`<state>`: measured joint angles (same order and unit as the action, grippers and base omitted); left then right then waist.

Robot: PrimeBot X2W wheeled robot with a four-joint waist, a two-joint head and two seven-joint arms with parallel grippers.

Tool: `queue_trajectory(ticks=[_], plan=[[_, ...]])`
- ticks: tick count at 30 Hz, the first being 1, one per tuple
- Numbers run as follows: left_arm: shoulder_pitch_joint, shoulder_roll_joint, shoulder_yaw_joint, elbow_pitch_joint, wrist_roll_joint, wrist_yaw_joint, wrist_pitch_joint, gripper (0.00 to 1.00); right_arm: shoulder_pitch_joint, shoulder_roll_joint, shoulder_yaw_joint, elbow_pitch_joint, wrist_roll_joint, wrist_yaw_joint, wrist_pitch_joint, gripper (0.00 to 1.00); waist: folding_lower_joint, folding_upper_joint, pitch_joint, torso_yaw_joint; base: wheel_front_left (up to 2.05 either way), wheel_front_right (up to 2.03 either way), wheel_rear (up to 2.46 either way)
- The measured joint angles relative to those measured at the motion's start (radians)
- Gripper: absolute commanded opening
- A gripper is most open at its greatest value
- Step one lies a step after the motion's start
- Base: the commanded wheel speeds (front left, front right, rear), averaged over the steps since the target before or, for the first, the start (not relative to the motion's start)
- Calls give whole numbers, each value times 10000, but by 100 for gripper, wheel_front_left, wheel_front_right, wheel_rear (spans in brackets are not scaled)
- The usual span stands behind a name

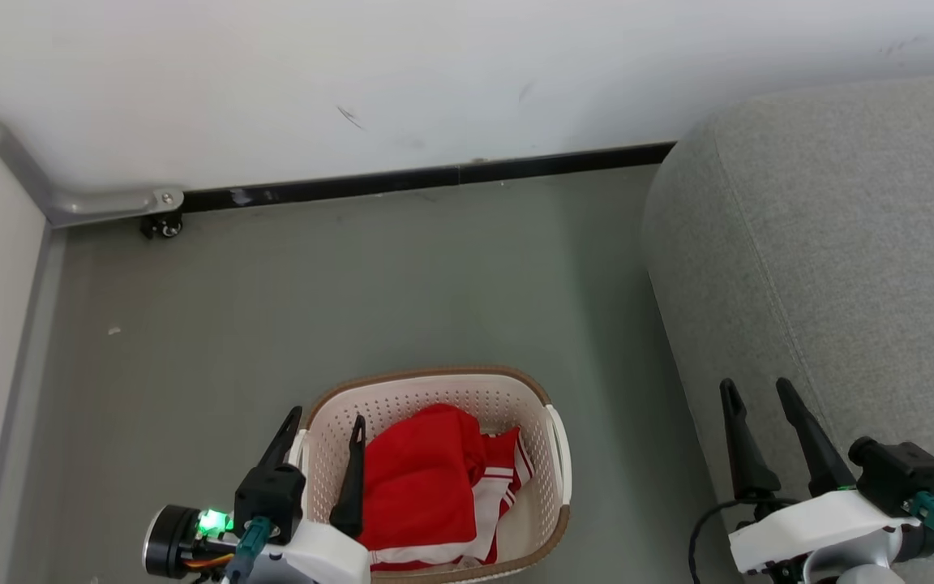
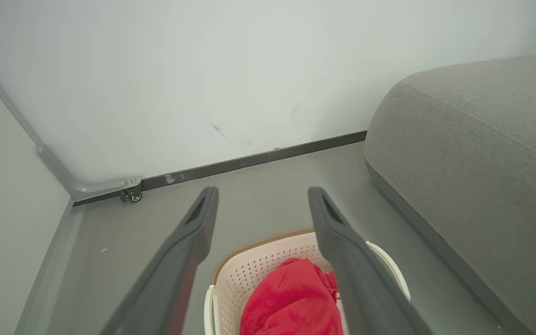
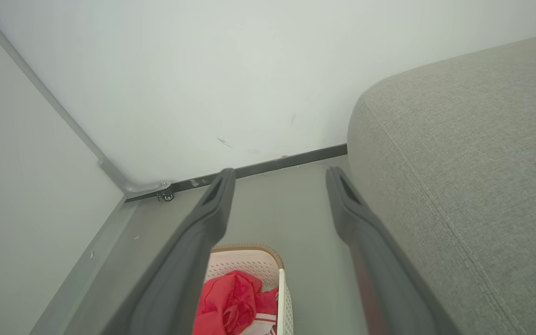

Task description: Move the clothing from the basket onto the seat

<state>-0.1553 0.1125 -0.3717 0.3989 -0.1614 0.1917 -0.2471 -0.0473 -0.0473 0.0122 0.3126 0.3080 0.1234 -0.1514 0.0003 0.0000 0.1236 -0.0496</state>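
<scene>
Grey-green floor (image 1: pixel 272 308) below white wall (image 1: pixel 353 65). Item: bright red soft clothing with white striped trim (image 1: pixel 422 478), heaped inside oval cream perforated plastic basket with brown rim (image 1: pixel 434 375). Basket stands on floor, left of large grey fabric seat (image 1: pixel 840 243), not touching it. Left pincer (image 1: pixel 327 414): fingers apart, empty, at basket's left wall. Right pincer (image 1: pixel 756 382): fingers apart, empty, at seat's near left edge.

The basket (image 1: pixel 434 375) and the clothing (image 1: pixel 422 478) in it are cut by the head view's bottom edge — the seat (image 1: pixel 840 243) by its right.
</scene>
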Motion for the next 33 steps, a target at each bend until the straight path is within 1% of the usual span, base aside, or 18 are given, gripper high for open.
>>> queue_trajectory(ticks=[2, 9, 21, 33], plan=[[-145, 0, -23, 88, 6, -69, 0, 100, -28, 2, 4, -109, 4, 0, -65, 100, 0, 0, 149, -58, 0, 0, 0], [-634, -6, -75, 313, 153, -92, 0, 100, -504, 2, 54, -449, 56, 0, -171, 100, 0, 0, 734, -286, 0, 0, 0], [-1389, -10, -182, 796, 240, -253, 0, 100, -1176, 2, 42, -813, 104, 0, -353, 100, 0, 0, 1834, -738, 0, 0, 0], [-1952, -146, -322, 1430, 368, -349, -4, 100, -2005, 0, 253, -1114, 192, 0, -437, 100, 0, 0, 2905, -1187, 0, 0, 0]])
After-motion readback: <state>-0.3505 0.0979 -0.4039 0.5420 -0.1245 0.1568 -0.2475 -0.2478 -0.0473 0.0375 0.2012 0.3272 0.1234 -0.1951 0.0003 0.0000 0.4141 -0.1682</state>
